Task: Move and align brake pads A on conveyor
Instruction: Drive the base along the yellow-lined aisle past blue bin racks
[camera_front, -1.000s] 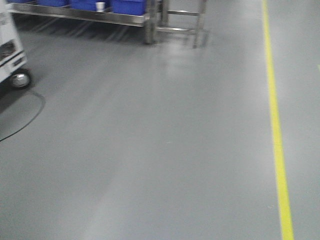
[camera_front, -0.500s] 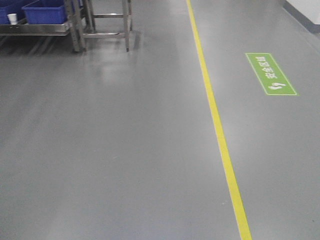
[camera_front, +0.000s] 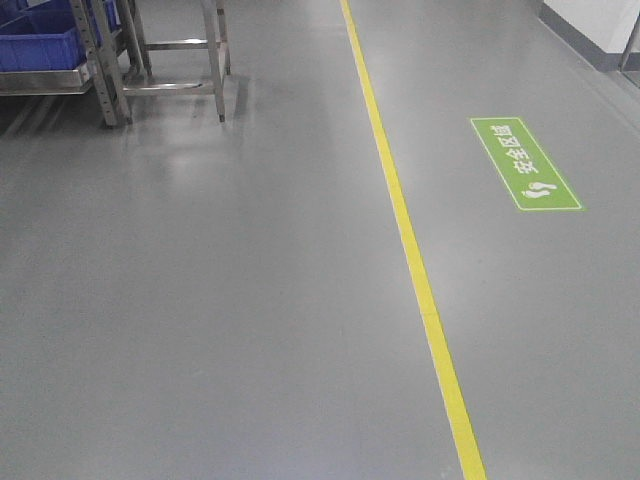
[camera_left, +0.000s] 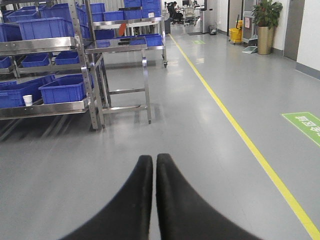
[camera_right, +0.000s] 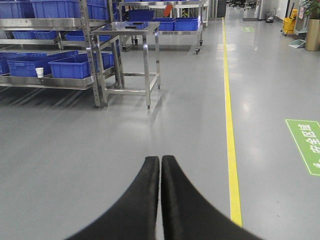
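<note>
Travel step: with the left pincer (camera_left: 154, 165) and right pincer (camera_right: 160, 162) both clenched empty over the floor (camera_front: 200, 300), and no brake pads A or conveyor in view (dark specks (camera_right: 131, 26) on the counter (camera_right: 115, 31), upper centre, are too small to identify), you should next drive to the conveyor.

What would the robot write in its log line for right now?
left hand: shut, empty | right hand: shut, empty | brake pads, conveyor: not in view | seen: grey floor, yellow line, blue bins
</note>
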